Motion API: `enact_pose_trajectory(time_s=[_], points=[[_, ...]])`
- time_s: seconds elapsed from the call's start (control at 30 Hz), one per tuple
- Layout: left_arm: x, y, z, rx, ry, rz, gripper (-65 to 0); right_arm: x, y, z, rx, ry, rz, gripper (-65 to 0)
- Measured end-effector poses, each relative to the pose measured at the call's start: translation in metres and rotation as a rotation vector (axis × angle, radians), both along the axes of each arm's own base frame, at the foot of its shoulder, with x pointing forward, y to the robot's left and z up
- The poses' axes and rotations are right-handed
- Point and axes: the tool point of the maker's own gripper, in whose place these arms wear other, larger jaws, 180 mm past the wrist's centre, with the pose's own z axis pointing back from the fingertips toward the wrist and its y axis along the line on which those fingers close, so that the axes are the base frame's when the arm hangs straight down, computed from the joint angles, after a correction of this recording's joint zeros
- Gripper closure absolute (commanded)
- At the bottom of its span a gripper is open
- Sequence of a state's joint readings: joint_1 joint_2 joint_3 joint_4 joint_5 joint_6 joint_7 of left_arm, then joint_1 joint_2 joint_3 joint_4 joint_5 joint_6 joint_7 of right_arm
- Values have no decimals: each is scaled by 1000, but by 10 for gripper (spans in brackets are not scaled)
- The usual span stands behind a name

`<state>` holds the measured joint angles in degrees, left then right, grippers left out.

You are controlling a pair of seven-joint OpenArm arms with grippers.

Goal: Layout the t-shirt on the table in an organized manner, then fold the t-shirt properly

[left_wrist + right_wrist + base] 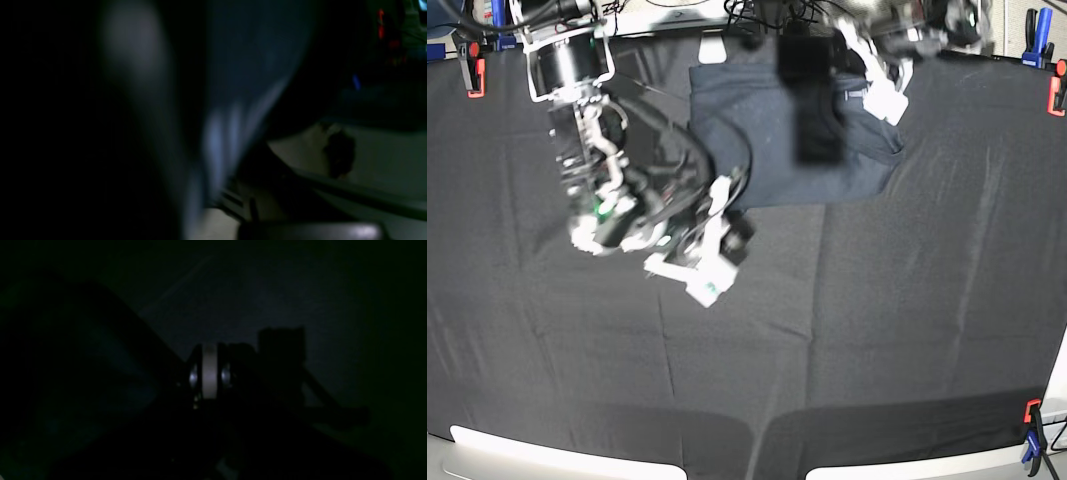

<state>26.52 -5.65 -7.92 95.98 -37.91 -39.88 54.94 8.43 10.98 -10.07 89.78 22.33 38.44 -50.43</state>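
pale table edge (547,452) runs along the bottom of the base view, nearest the camera, with black cloth spreading back from it over the table. going from the grippers outward: the right gripper (727,205), blurred with motion on that view's left, has its jaws together, and its tip sits at the lower left corner of the t-shirt (767,130); whether any fabric is pinched there cannot be told. the left gripper (889,85), also smeared, hangs at the shirt's upper right edge with jaws together; a grip on cloth is not clear. the t-shirt lies as a compact, roughly rectangular dark bundle at the far middle of the table, between the two arms. both wrist views are too dark and blurred to read. red clamps (472,75) and a blue clamp (1031,455) hold the cloth at the corners.
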Motion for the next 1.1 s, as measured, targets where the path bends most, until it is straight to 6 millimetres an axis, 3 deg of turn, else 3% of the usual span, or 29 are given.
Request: enact_pose_trajectory(time_s=[0.17, 0.27, 0.5, 0.7, 0.93, 1.1], points=[[30, 16, -7, 128, -84, 47, 0, 8, -36, 0, -45, -11, -58, 0], [45, 28, -9, 196, -129, 85, 0, 5, -47, -4, -80, 9, -58, 0], [87, 75, -1, 363, -247, 179, 0, -22, -23, -4, 76, 128, -7, 0], [117, 105, 11, 440, -319, 246, 0, -60, -10, -27, 49, 257, 71, 0], [147, 102, -1, 370, -325, 319, 0, -102, 4, -31, 80, 305, 124, 0], [165, 97, -2, 292, -329, 364, 0, -127, 14, -22, 102, 289, 152, 0]])
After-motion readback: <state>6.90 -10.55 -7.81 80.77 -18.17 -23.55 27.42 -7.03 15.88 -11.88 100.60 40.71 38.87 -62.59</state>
